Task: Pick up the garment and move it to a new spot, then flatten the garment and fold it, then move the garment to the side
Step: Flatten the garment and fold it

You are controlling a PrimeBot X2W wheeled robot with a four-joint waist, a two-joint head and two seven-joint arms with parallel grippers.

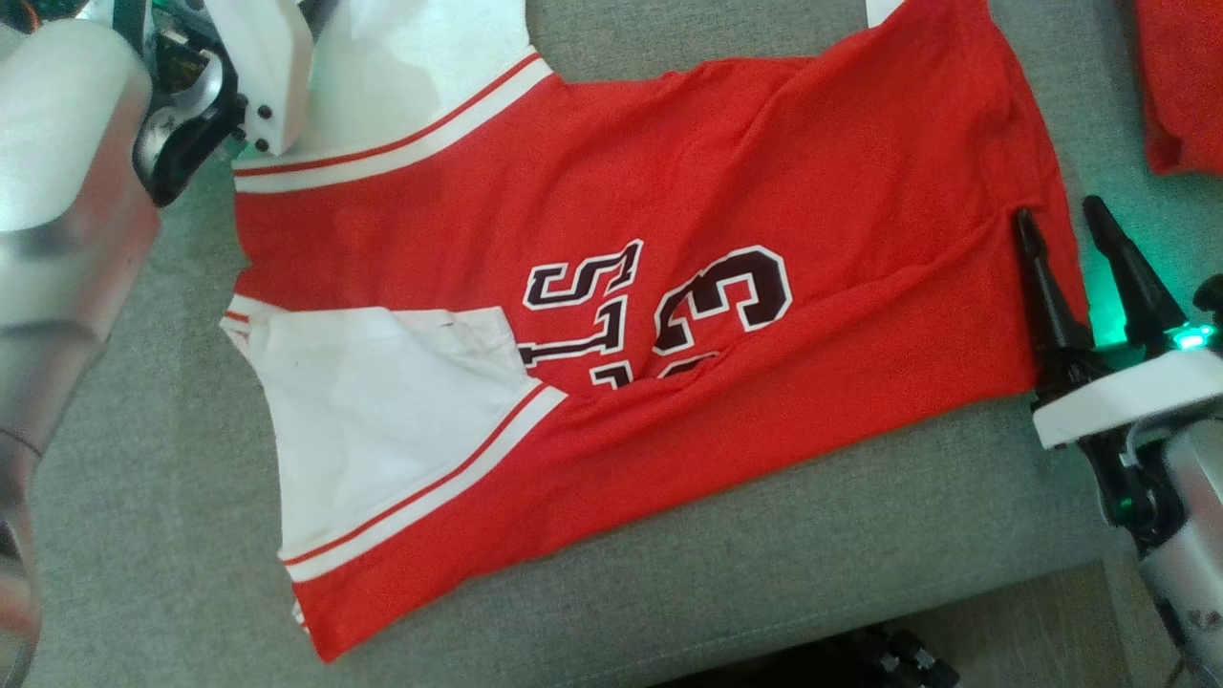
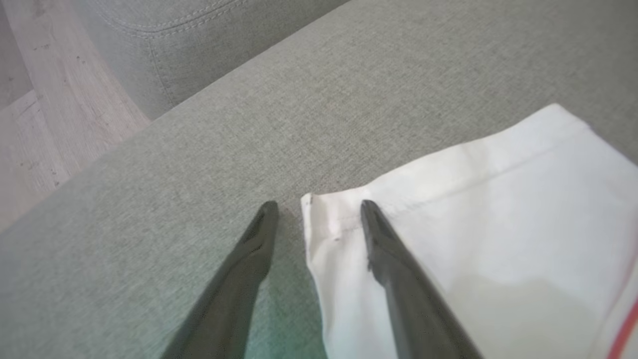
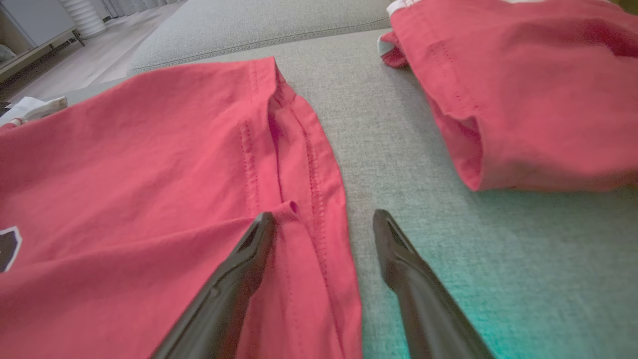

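The garment [image 1: 669, 191] is a red jersey with white sleeves and dark numbers, spread across a grey sofa cushion [image 1: 764, 554]. My left gripper [image 2: 319, 204] is open over the corner of a white sleeve [image 2: 498, 209]: one finger rests on the sleeve, the other on bare cushion. In the head view the left forearm [image 1: 76, 191] fills the upper left. My right gripper [image 1: 1061, 215] is open at the garment's right hem. In the right wrist view this gripper [image 3: 324, 215] has one finger on the red hem [image 3: 309, 149] and the other on the cushion.
A second red garment [image 1: 1180, 86] lies bunched at the far right, close beside my right gripper [image 3: 523, 89]. The cushion's front edge [image 1: 955, 592] drops away at the lower right. Wooden floor [image 2: 30, 124] lies beyond the cushion's side.
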